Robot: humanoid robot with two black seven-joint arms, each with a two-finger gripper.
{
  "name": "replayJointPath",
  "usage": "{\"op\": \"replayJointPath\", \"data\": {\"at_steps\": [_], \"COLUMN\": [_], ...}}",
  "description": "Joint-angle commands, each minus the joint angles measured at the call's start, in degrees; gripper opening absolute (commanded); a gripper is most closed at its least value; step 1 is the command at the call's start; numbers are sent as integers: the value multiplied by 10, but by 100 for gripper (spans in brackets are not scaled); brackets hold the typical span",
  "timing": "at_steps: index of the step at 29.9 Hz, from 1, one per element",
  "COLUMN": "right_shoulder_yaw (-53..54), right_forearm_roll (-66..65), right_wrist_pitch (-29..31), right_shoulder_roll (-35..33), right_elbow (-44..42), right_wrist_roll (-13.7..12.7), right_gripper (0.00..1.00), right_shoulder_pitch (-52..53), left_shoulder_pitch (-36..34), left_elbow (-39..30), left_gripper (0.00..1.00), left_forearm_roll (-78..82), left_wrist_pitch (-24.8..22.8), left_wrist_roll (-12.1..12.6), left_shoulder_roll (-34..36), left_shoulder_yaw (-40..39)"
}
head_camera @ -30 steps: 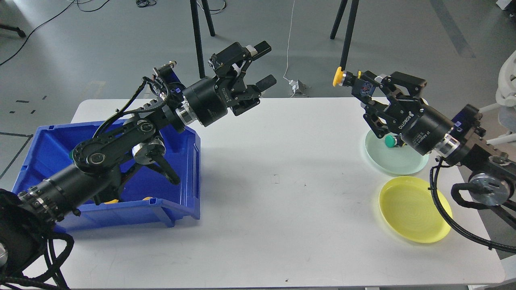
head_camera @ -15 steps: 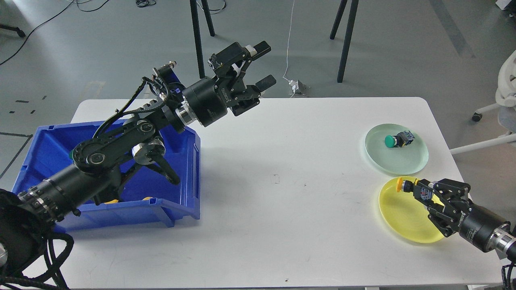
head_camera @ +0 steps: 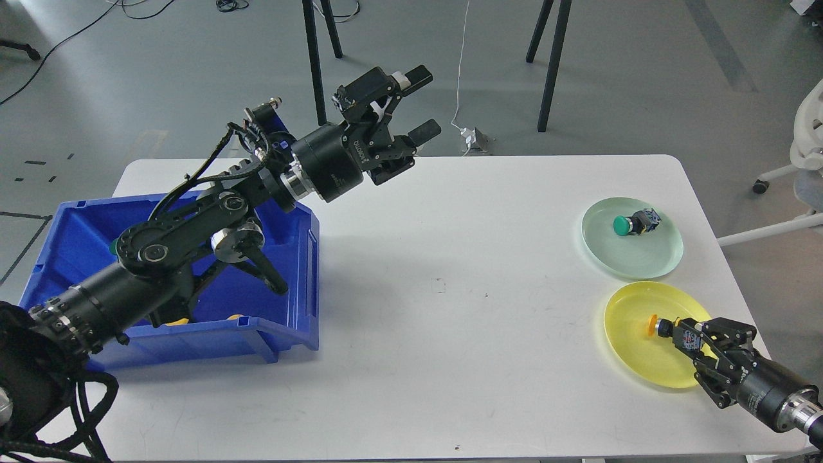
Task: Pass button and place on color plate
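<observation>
My right gripper [head_camera: 688,339] is shut on a yellow-capped button [head_camera: 662,326] and holds it low over the yellow plate [head_camera: 633,354] at the right front of the table. A green-capped button [head_camera: 631,222] lies on the pale green plate [head_camera: 649,257] behind it. My left gripper [head_camera: 421,103] is open and empty, raised above the table's far edge, right of the blue bin [head_camera: 292,283]. Yellow and green buttons show partly in the bin under my left arm.
The white table [head_camera: 450,321] carries the bin at the left and the two plates at the right. Black stand legs [head_camera: 546,58] and a cable stand on the floor behind the table. A white chair [head_camera: 807,148] is at the far right.
My right gripper has carried the yellow button from high above the green plate down and towards me, to just over the yellow plate. The left arm has not moved.
</observation>
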Motion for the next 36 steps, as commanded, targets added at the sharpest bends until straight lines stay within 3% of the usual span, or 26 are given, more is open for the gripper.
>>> {"op": "replayJointPath", "data": {"at_steps": [1, 11, 18, 22, 26, 31, 36], "right_shoulder_yaw": [1, 1, 4, 13, 79, 186, 185], "right_forearm_roll": [0, 2, 3, 4, 6, 6, 10], "right_wrist_pitch": [0, 3, 3, 5, 5, 10, 3], "right_shoulder_roll": [2, 8, 8, 5, 0, 11, 127], "right_elbow": [2, 7, 10, 29, 91, 150, 100], "right_wrist_roll": [0, 0, 0, 0, 0, 0, 0], "right_gripper": [34, 59, 67, 94, 96, 96, 96], "right_shoulder_pitch": [0, -2, -1, -1, 3, 75, 242], "left_shoulder_pitch": [0, 0, 0, 0, -2, -1, 2], "left_elbow": [0, 0, 0, 0, 0, 0, 48], "left_gripper": [94, 94, 94, 94, 94, 94, 95], "left_forearm_roll": [0, 0, 0, 0, -2, -23, -71], "left_wrist_pitch": [0, 0, 0, 0, 0, 0, 0], "left_wrist_roll": [0, 0, 0, 0, 0, 0, 0], "left_shoulder_roll": [1, 1, 1, 1, 6, 59, 128], "left_shoulder_yaw": [0, 2, 2, 1, -7, -85, -105]}}
